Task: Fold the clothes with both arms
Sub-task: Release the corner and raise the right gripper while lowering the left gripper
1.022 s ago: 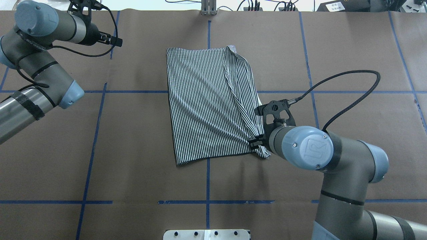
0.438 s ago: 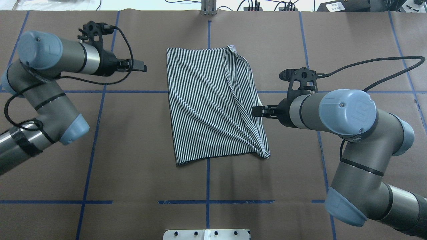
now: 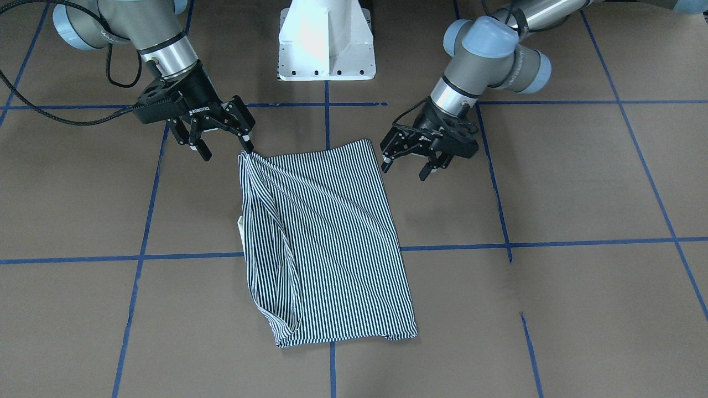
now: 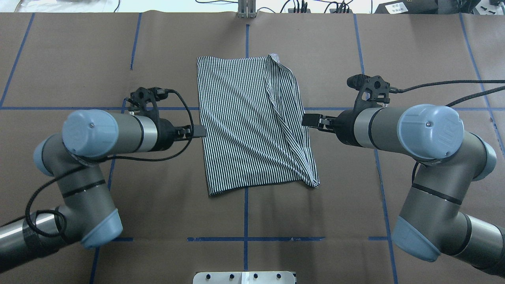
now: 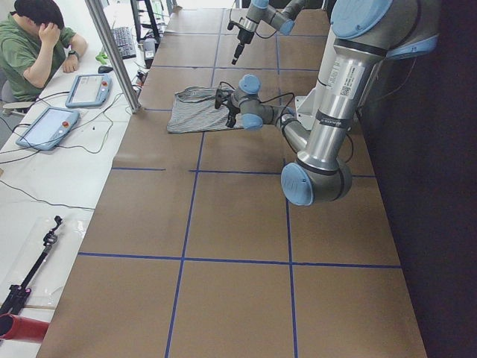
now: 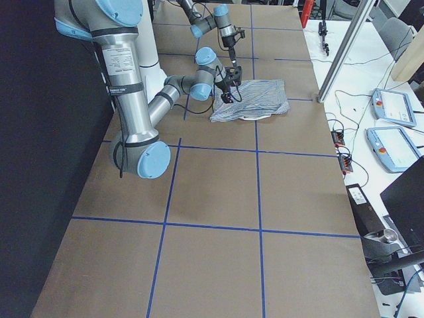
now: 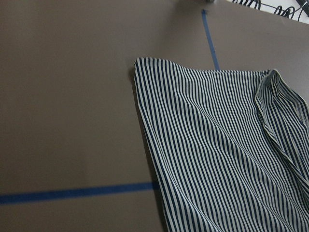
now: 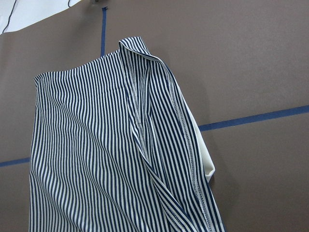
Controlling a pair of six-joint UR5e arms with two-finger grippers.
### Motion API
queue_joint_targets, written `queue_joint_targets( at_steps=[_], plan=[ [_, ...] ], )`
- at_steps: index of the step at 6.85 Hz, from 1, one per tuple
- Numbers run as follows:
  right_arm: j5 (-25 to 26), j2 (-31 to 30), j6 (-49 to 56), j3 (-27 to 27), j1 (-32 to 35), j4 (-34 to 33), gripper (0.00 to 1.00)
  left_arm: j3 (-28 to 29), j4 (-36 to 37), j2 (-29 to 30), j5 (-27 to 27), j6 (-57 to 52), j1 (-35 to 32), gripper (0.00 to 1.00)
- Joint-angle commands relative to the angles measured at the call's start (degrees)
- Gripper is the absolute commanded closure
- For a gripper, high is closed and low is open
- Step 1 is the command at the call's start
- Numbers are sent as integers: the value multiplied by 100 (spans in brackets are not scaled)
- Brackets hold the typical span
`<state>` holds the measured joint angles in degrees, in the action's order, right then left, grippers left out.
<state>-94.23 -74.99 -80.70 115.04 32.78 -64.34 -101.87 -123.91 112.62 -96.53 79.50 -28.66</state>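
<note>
Overhead: shirt [image 4: 248, 126] long axis 12–6; left pincer [image 4: 199, 131] at its 9, right pincer [image 4: 309, 119] at 3 (both wide, empty).

We see a brown table [image 4: 158, 47] crossed by blue tape lines [image 4: 276, 238]; a folded striped shirt [image 4: 244, 122] lies flat on it, just above the frame's centre.

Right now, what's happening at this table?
A striped shirt lies on the brown table, already folded into a rough rectangle, with one long side bunched up. The right gripper and the left gripper sit at opposite sides of it. Both are open, and neither holds the cloth. The next fold has not begun.
</note>
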Motion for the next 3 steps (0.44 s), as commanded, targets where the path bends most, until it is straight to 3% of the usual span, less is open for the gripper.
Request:
queue_joint_targets(
  at_steps=[1, 3],
  plan=[
    [1, 2, -60, -43, 44, 53, 0, -149, 1302, 381, 459, 373, 615, 20],
    [1, -7, -60, -43, 44, 53, 0, -53, 1431, 401, 460, 356, 756, 39]
  ],
)
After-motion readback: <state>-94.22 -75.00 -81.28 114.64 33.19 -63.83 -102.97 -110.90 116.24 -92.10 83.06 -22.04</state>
